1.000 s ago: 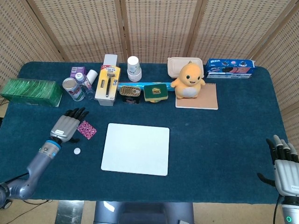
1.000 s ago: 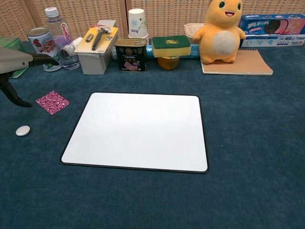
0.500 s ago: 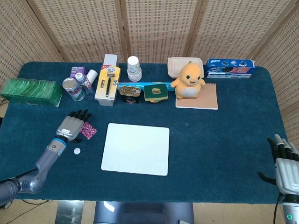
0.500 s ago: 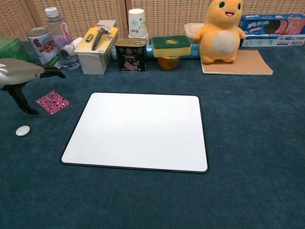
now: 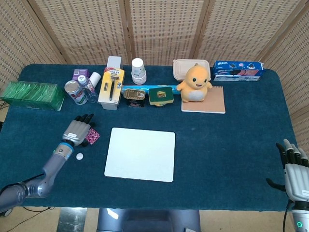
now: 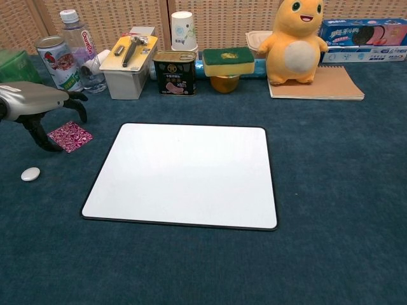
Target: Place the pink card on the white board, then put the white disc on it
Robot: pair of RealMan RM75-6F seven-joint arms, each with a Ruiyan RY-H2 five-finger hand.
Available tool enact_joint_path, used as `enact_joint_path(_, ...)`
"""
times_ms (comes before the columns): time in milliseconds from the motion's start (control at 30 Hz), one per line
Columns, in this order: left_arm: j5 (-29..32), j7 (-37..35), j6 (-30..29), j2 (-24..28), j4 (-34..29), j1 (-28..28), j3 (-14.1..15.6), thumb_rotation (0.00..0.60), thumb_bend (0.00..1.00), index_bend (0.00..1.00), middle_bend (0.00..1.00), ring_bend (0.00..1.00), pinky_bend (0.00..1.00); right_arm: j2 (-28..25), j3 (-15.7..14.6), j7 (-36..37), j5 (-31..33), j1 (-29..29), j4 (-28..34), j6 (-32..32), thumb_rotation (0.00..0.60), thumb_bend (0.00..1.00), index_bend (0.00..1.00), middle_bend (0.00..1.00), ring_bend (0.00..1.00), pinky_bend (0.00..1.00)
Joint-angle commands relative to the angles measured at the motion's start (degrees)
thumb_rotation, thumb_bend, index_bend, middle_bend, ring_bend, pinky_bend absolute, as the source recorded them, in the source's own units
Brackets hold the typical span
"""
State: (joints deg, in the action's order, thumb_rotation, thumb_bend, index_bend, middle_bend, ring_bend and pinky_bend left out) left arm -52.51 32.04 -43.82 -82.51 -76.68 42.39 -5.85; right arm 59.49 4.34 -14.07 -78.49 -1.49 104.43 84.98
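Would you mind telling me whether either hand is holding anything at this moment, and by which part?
Nothing is held. The left hand hovers over the pink card; the right hand is empty.

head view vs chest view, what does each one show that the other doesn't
Only the head view shows the right hand, open at the table's near right corner, the whole green box at far left, and the left forearm. Only the chest view shows the gap under the left hand: its fingers arch down over the pink card, and contact cannot be confirmed. Both share the white board, bare, the white disc on the cloth near the left hand, and the back row with the yellow plush.
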Motion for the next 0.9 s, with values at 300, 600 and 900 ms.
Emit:
enact_joint_path(300,2.4,0.5,-0.8,-1.2,1.3,1.0,1.4,0.6,0.2,0.3,0.0,0.0,0.1,-0.1,0.0,0.3,0.1,-0.1,0.1,-0.1,0.6,0.0,0.0,0.0,0.0,0.0)
enact_joint_path(600,2.5,0.5,-1.9,-1.0,1.2,1.3,2.1,0.6,0.21,0.4,0.0,0.0,0.1,-0.3,-0.1,0.7,0.2,-0.2,0.3,-0.5,0.6,0.0,0.0,0.0,0.0,0.0)
enact_joint_path(900,2.9,-0.1,-2.5,-0.5,0.6,1.3,2.4,0.6,0.21,0.42,0.0,0.0,0.1,-0.4,-0.2,0.8,0.2,-0.2,0.4,-0.6,0.6,0.0,0.0,0.0,0.0,0.0)
